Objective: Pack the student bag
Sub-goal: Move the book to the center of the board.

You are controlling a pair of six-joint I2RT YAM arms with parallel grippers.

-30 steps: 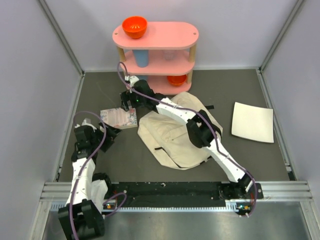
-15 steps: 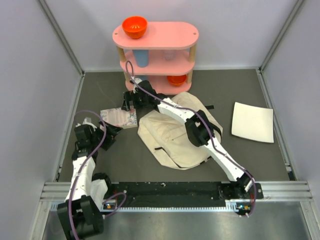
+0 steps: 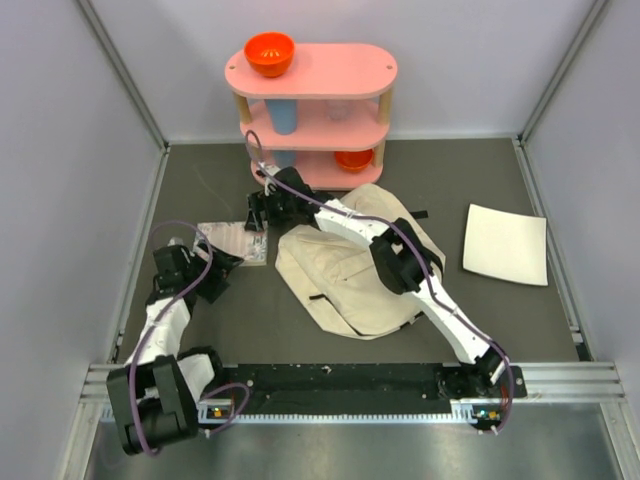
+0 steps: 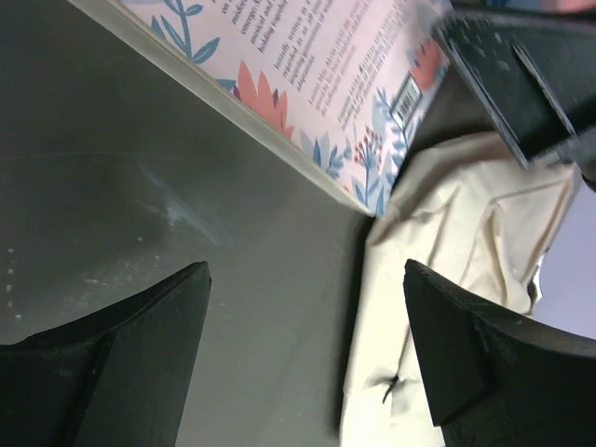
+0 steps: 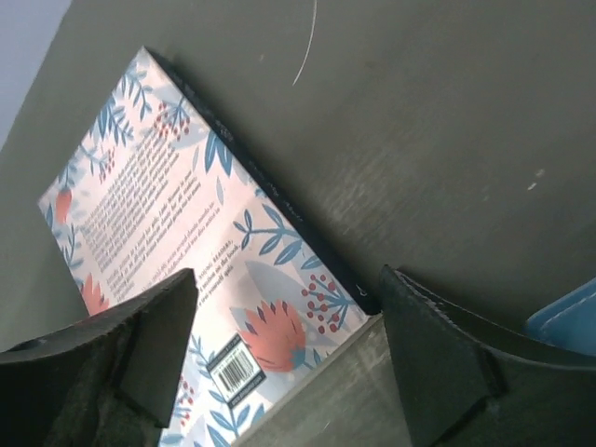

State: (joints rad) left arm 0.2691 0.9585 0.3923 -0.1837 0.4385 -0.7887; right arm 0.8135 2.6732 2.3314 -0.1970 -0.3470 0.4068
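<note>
The student bag (image 3: 335, 285) is a cream canvas backpack. It lies flat and rumpled just right of centre in the top view, its long side running from upper right to lower left. A black strap end (image 3: 419, 214) pokes out at its upper right edge. The left wrist view shows its creased fabric (image 4: 438, 279) at lower right.

One student bag (image 3: 330, 290), one flowered book (image 3: 228, 240), one white sheet (image 3: 505, 245), one pink shelf (image 3: 330, 70) of three levels, two orange bowls (image 3: 269, 53) (second bowl (image 3: 352, 159) on the lowest level), two blue cups (image 3: 284, 115).
</note>
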